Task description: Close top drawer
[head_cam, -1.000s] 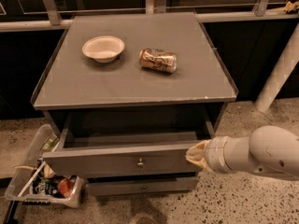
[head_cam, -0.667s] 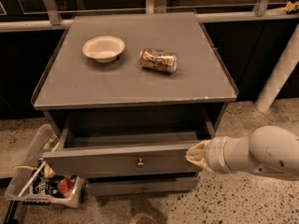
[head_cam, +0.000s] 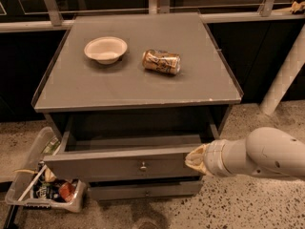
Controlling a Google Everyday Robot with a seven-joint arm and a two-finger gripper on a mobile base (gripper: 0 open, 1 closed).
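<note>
The top drawer (head_cam: pixel 114 165) is a wide grey drawer with a small round metal knob (head_cam: pixel 143 166) at its centre. It stands pulled out from the grey cabinet (head_cam: pixel 138 85), its inside dark and seemingly empty. My gripper (head_cam: pixel 194 158) comes in from the right on a thick white arm (head_cam: pixel 262 154). Its tip rests against the right end of the drawer's front panel. A second grey drawer front (head_cam: pixel 143 191) with a knob shows below.
A white bowl (head_cam: pixel 106 49) and a gold can (head_cam: pixel 161 61) lying on its side are on the cabinet top. A clear bin (head_cam: pixel 45 185) of packets stands on the speckled floor at lower left. A white post (head_cam: pixel 286 70) stands at right.
</note>
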